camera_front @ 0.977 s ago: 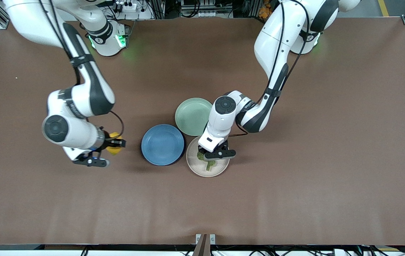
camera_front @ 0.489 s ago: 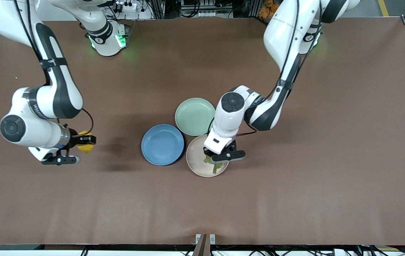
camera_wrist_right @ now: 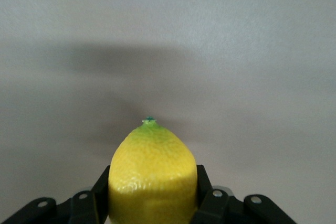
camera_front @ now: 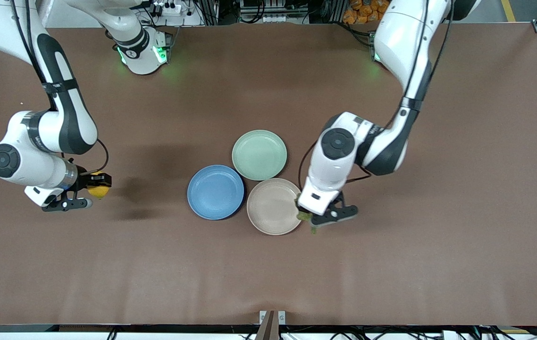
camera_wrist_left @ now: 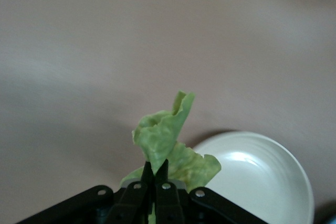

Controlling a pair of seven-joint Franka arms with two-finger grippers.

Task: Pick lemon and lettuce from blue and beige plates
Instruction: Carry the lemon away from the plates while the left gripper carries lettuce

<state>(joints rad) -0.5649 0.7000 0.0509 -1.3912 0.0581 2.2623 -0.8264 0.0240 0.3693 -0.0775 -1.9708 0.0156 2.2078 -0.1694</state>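
Lemon [camera_front: 98, 185]: yellow, small green tip, clamped between the fingers of the right gripper [camera_front: 90, 185], in the air over bare table toward the right arm's end, well apart from the plates.

Lettuce [camera_front: 305, 216]: crinkled green leaf, pinched in the closed left gripper [camera_front: 313, 218], over the table just beside the beige plate's rim.

Beige plate [camera_front: 274, 206]: nothing on it, nearest the front camera, just apart from the blue plate.

Blue plate [camera_front: 215, 191]: nothing on it, beside the beige one, toward the right arm's end.

Mint plate [camera_front: 259, 155]: farther from the camera, above the other two.

Table [camera_front: 438, 236]: wide brown matte cloth, faint creases, soft arm shadows.

Room: metal frame, cables and a power strip [camera_front: 167, 8] past the arm bases; green base lights glowing.
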